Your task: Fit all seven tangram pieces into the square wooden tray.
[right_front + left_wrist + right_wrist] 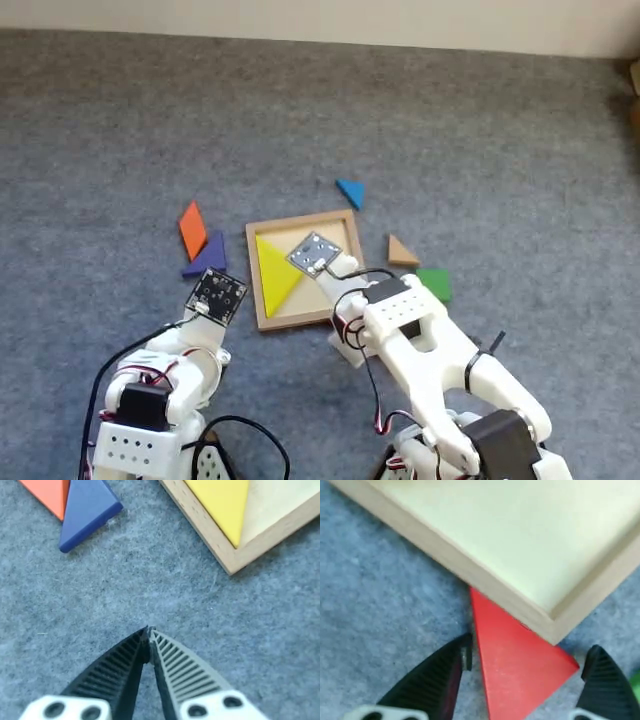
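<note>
On the grey carpeted table (120, 130), one square wooden tray (253, 280) and seven tangram pieces are being shown, each piece in a colour of its own.

One piece, a large yellow triangle (275, 272), is being held flat inside the tray, its long edge set along the wall on the left arm's side and its apex pointing towards the middle of the pale floor.

Six pieces are being kept outside the tray:
- An orange parallelogram (192, 230) and a dark blue triangle (207, 257) are being seen touching each other, near the tray on the left arm's side.
- A small blue triangle (350, 192) is being seen just beyond the tray's far edge.
- A tan triangle (401, 251) and a green square (434, 284) are being seen near each other on the right arm's side.
- A red triangle (520, 672) is being pressed edge-on against the tray's outer wall, by a corner.

Two grippers are being shown. The left gripper (149, 631) is being held over bare carpet, near a tray corner, its jaws pressed together on nothing. The right gripper (529, 655) is being held over the red triangle, its jaws spread to either side of it; contact with the piece cannot be told.
</note>
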Tool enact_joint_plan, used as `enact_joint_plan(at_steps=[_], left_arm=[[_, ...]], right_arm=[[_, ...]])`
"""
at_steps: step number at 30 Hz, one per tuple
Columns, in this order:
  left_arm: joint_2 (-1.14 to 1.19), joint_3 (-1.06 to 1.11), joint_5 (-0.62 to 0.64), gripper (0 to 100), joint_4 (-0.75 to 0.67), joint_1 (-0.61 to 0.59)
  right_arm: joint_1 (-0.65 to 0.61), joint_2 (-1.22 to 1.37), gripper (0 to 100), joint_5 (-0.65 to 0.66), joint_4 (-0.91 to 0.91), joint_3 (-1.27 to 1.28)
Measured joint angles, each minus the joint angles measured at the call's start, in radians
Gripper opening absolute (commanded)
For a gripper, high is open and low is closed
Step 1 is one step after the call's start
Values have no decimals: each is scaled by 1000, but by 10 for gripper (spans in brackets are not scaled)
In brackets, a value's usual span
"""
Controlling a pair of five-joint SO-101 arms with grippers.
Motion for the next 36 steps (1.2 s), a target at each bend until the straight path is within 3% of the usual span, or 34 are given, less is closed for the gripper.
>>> enact_joint_plan(at_steps=[9, 23, 36], left_arm=[[0, 0, 0, 7, 0, 0], [0, 0, 0, 7, 0, 0], [0, 0, 0, 7, 0, 0]], right_arm=[[0, 132, 259, 3, 54, -57], [55, 163, 256, 6, 193, -130], [86, -57, 256, 8, 273, -126]])
